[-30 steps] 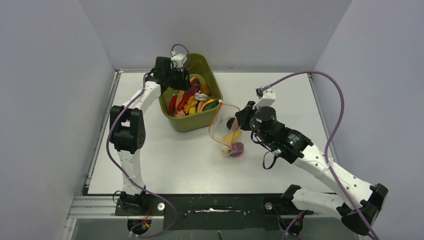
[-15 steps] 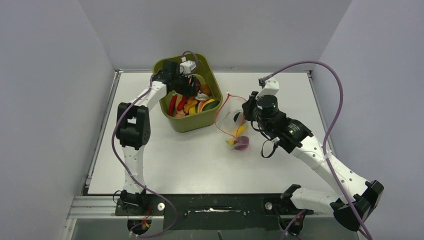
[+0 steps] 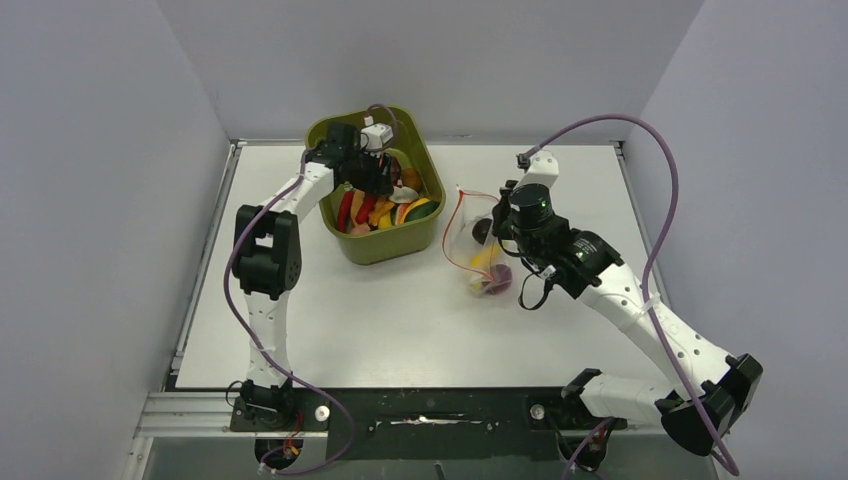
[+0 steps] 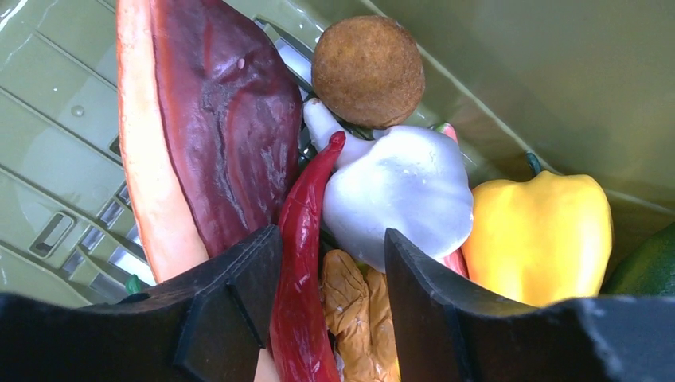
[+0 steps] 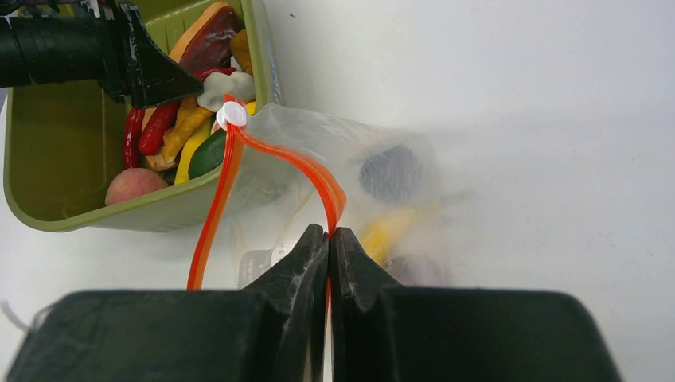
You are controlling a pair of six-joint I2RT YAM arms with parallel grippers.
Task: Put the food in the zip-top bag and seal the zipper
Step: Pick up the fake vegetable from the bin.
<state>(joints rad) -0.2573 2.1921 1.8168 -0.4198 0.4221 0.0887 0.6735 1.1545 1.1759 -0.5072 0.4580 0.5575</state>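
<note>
Between the parted fingers (image 4: 231, 318) of the left end effector (image 4: 330, 318), down inside the olive bin (image 3: 385, 250), lies a red chili (image 4: 298, 263), not gripped. Right end effector (image 5: 328, 247) clamped tight on the zipper (image 5: 294, 163); zip-top bag (image 5: 318, 131) just ahead of it, holding a dark round piece (image 5: 390, 171) and a banana (image 5: 386, 227).

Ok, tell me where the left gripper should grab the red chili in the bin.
Pinch the red chili across its thicker middle, coming in at a slant from above: it lies lengthwise in the gap of the open left gripper, narrow, hemmed by the white garlic and a dark red slab.
</note>
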